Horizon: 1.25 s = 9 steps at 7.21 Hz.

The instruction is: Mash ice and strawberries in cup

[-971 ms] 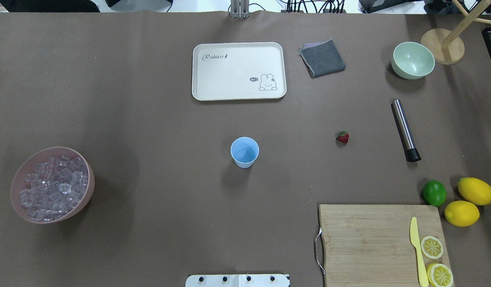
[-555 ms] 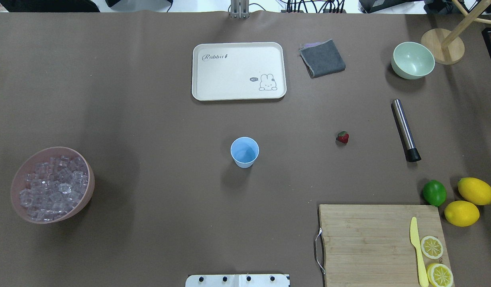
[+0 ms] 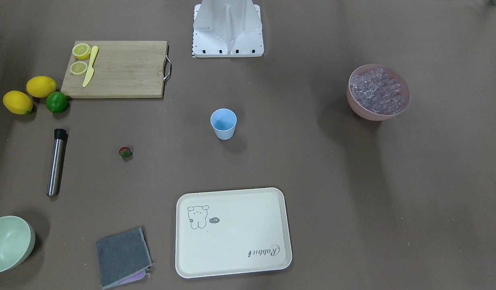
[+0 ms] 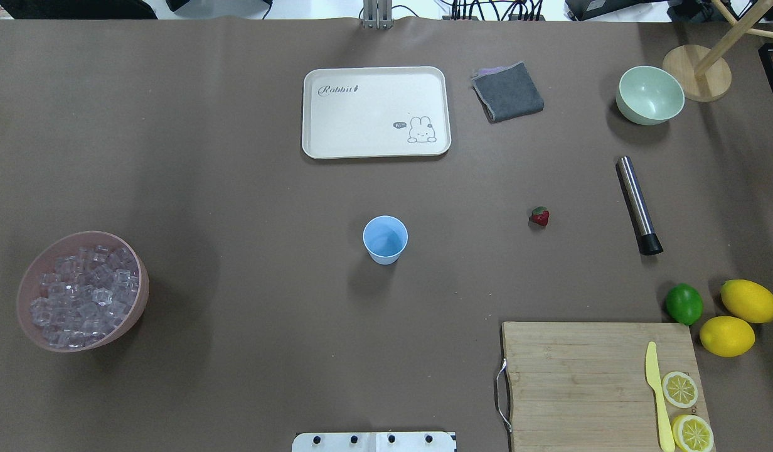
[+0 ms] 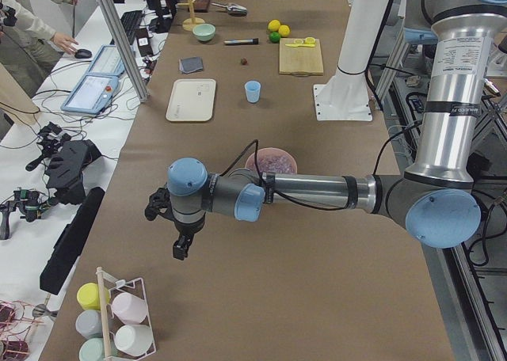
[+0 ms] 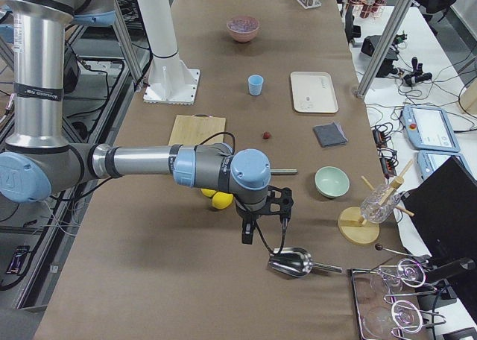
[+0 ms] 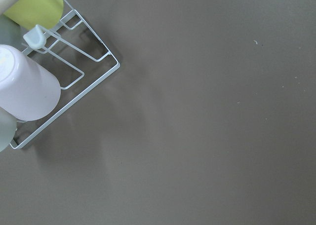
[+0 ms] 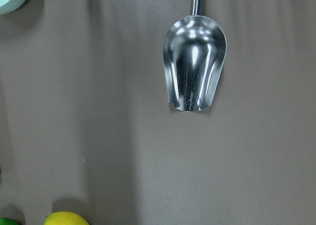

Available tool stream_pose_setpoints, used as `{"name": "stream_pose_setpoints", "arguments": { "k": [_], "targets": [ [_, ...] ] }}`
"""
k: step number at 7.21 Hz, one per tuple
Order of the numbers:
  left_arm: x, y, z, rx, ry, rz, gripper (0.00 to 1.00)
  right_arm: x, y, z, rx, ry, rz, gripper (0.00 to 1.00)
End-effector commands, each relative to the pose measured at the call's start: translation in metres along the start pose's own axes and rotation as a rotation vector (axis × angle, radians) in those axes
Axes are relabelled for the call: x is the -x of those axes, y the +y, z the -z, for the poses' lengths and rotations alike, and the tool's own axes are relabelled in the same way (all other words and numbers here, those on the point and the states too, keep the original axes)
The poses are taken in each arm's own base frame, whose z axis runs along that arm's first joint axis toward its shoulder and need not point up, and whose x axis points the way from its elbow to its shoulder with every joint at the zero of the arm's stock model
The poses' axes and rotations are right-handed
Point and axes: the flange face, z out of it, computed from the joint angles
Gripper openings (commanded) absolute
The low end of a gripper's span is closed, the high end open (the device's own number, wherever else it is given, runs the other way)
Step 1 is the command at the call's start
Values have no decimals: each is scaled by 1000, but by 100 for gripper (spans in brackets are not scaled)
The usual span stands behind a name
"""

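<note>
Cup: a light-blue cup (image 4: pixel 385 239) stands upright near the middle of the table (image 4: pixel 248 188); nothing shows inside it
Strawberry: one red strawberry (image 4: pixel 539 216) lies on the bare table, well to the cup's right in the overhead view, between the cup and a steel rod (image 4: pixel 636 202) with a black end
Ice: clear cubes of ice (image 4: pixel 82 295) fill a pink bowl (image 4: pixel 142 279) near the table's left edge, well apart from the cup
Left gripper: the left gripper (image 5: pixel 181 248) shows only in the left side view, hanging above bare table near a wire rack (image 7: pixel 79 79) of upturned tumblers; the jaws stand wide open and hold nothing
Right gripper: the right gripper (image 6: pixel 258 233) shows only in the right side view, hanging just above a metal scoop (image 8: pixel 194 69) that lies on the table; the jaws stand wide open
Far side: a cream tray (image 4: pixel 361 119) beyond the cup; a folded grey cloth (image 4: pixel 507 92) and a pale green bowl (image 4: pixel 650 95) to its right
Near right: a wooden board (image 4: pixel 581 376) bearing a yellow knife (image 4: pixel 656 392) and two lemon halves (image 4: pixel 679 389); a lime (image 4: pixel 684 303) and two lemons (image 4: pixel 748 301) just beside the board's corner
</note>
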Motion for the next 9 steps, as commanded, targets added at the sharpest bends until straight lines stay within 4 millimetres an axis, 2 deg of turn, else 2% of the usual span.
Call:
{"name": "stream_pose_setpoints", "arguments": {
  "k": [1, 9],
  "targets": [
    [-2, -4, 3, -6, -1, -4, 98, 1, -1, -2, 4, -5, -2, 100],
    [-14, -8, 5, -12, 3, -24, 98, 2, -2, -5, 12, -7, 1, 100]
  ]
}}
